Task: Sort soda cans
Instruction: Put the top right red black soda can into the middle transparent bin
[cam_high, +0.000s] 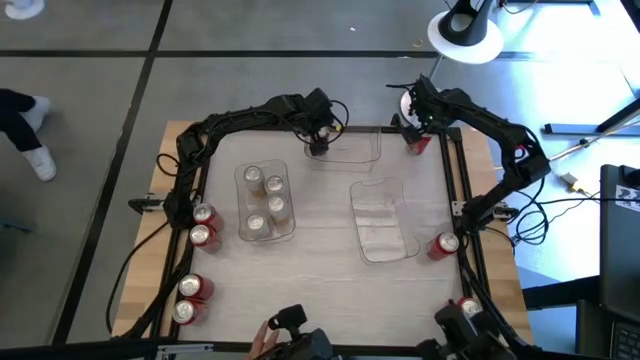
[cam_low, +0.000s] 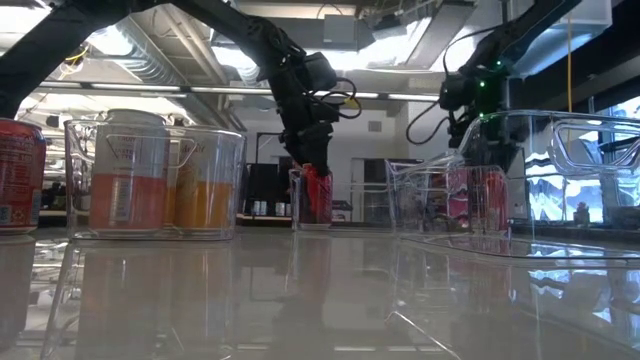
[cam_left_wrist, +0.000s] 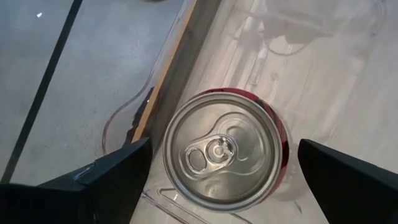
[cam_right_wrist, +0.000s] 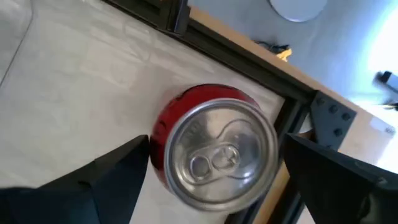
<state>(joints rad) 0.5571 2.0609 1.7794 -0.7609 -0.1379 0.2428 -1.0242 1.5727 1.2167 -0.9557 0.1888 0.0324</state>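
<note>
Overhead, left gripper (cam_high: 318, 143) at the far bin (cam_high: 352, 146), jaws spread wide astride an upright red can (cam_left_wrist: 222, 149) inside it, not clamping. Right gripper (cam_high: 417, 135) at the far right worktop (cam_high: 320, 220) corner, jaws likewise wide around another red can (cam_right_wrist: 211, 145). Four cans in the left bin (cam_high: 266, 202); six more red ones standing along the worktop edges.

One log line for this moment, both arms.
left gripper: open, straddling red can in far bin | right gripper: open, straddling red can at far-right table corner
</note>
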